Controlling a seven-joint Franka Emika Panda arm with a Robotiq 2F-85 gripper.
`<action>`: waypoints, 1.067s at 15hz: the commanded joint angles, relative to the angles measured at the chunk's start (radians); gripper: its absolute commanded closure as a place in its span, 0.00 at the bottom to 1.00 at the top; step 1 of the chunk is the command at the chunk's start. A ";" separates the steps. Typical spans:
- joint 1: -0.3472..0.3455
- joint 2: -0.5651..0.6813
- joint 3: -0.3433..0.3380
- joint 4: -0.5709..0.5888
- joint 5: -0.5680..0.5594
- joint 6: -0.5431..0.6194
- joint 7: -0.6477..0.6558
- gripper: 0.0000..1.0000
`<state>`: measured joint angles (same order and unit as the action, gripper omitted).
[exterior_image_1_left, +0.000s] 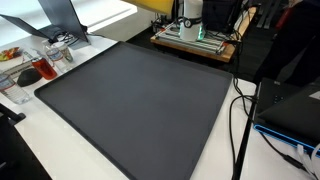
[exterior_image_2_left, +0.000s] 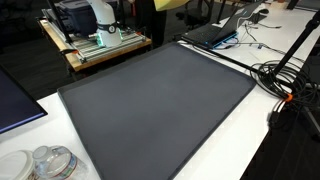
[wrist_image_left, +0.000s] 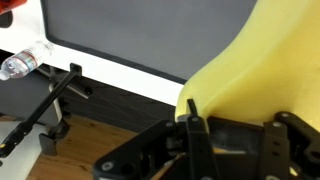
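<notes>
In the wrist view my gripper (wrist_image_left: 240, 128) is closed on a big pale yellow foam-like piece (wrist_image_left: 250, 55). The piece fills the right half of that view and sits between the two black fingers. A corner of the same yellow piece shows at the top edge in both exterior views (exterior_image_1_left: 158, 5) (exterior_image_2_left: 172, 4), high above the back of the table; the fingers themselves are out of those views. Far below lies a large dark grey mat (exterior_image_1_left: 140, 100) (exterior_image_2_left: 160, 100) on a white table (exterior_image_1_left: 60, 150).
The robot base (exterior_image_1_left: 190, 20) (exterior_image_2_left: 95, 20) stands on a wooden platform behind the mat. A crushed plastic bottle (exterior_image_2_left: 50, 162) (wrist_image_left: 22, 63), a glass (exterior_image_1_left: 45, 68), laptops (exterior_image_2_left: 215, 33) (exterior_image_1_left: 290, 105), cables (exterior_image_2_left: 285, 80) and a black stand (wrist_image_left: 50, 105) ring the mat.
</notes>
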<state>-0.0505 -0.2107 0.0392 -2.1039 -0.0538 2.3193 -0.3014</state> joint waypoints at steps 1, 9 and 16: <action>0.011 -0.042 0.001 -0.084 -0.099 0.160 0.112 1.00; -0.106 -0.135 0.054 -0.336 -0.459 0.569 0.433 1.00; -0.354 -0.245 0.198 -0.454 -0.717 0.823 0.690 1.00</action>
<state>-0.2928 -0.3862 0.1593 -2.5050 -0.6875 3.0683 0.2904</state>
